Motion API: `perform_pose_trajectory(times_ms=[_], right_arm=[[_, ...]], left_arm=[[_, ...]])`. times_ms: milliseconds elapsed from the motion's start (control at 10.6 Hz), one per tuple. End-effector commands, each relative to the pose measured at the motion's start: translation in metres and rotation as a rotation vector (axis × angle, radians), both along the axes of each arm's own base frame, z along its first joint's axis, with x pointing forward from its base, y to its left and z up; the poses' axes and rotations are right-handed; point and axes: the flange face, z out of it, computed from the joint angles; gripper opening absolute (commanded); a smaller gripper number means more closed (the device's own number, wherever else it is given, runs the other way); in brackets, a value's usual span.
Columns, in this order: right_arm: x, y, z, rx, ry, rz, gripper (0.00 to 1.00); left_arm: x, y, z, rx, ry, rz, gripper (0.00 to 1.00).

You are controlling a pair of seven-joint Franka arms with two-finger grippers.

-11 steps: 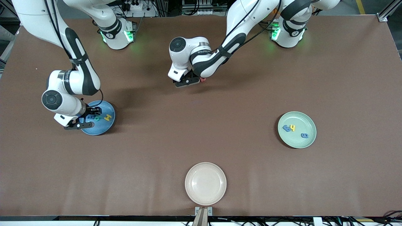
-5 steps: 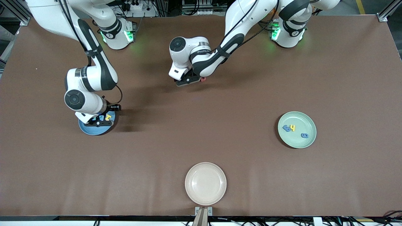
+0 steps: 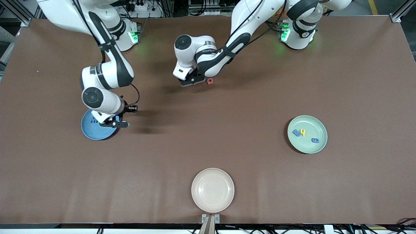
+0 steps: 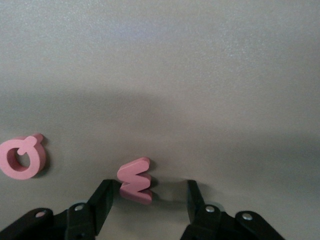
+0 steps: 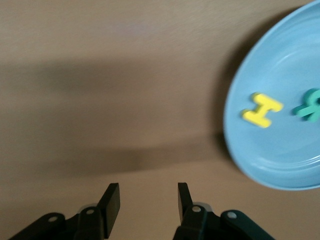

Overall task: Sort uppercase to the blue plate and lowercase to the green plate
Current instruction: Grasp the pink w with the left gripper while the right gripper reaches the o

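two red letters in the upper middle of the front view, on bare table: red m [image 4: 135, 180] flat between the spread fingers of the left gripper [image 4: 147, 192], close against one finger [image 4: 106, 199] with a gap to the other, not pinched; red q [image 3: 210, 81] just beside it, toward the left arm's end, untouched. three capitals on the blue plate [image 3: 89, 131], mid-frame toward the right arm's end: yellow h capital [image 5: 262, 110] and teal r [image 5: 310, 105] side by side, blue m [image 3: 94, 121] partly hidden under the arm. right gripper [image 5: 145, 200] low over bare table just past that plate's rim, fingers apart, nothing between them. three small letters on the green plate [image 3: 317, 128] toward the left arm's end: comb-shaped blue letter [image 3: 296, 132] touching yellow 4-like h [image 3: 303, 132], round blue letter [image 3: 315, 140] apart from both. cream plate [image 3: 213, 175] at bottom centre.
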Motion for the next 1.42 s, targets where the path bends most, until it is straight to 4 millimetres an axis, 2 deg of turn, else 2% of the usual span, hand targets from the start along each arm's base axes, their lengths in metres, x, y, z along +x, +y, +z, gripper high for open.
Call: perform_pose_trajectory(times_ms=[0,94,189,283,377,472,660,849,943,1226,1321], right_arm=[[-0.015,0.036,0.010,0.006,-0.008,-0.060,0.55],[-0.017,0.043,0.010,0.008,-0.012,-0.061,0.55],[-0.019,0.054,0.011,0.015,-0.022,-0.051,0.56],[-0.019,0.059,0.012,0.024,-0.039,-0.043,0.60],[-0.023,0.072,0.012,0.041,-0.066,-0.022,0.74],[-0.026,0.080,0.009,0.053,-0.096,-0.029,0.98],[-0.031,0.091,0.009,0.057,-0.117,-0.034,1.00],[-0.035,0.102,0.010,0.069,-0.127,-0.021,1.00],[-0.034,0.105,0.009,0.078,-0.140,-0.018,1.00],[-0.040,0.122,0.011,0.092,-0.156,0.013,1.00],[-0.039,0.122,0.012,0.091,-0.162,-0.009,1.00]], left_arm=[[-0.006,0.002,-0.002,-0.002,-0.031,-0.003,0.24],[-0.008,0.002,-0.002,-0.001,-0.032,-0.008,0.12],[-0.006,0.003,-0.002,0.001,-0.035,-0.006,0.12],[-0.004,0.005,-0.002,0.003,-0.036,-0.003,0.13],[-0.003,0.005,-0.002,0.004,-0.043,-0.007,0.14],[-0.003,0.005,-0.004,0.006,-0.044,-0.010,0.15],[-0.002,0.006,-0.004,0.006,-0.044,-0.009,0.14],[-0.001,0.007,-0.004,0.007,-0.045,-0.010,0.03],[0.000,0.008,-0.005,0.011,-0.045,-0.009,0.00],[0.007,0.012,0.002,0.015,-0.057,-0.002,0.00],[0.020,0.017,0.011,0.025,-0.066,0.010,0.00]])
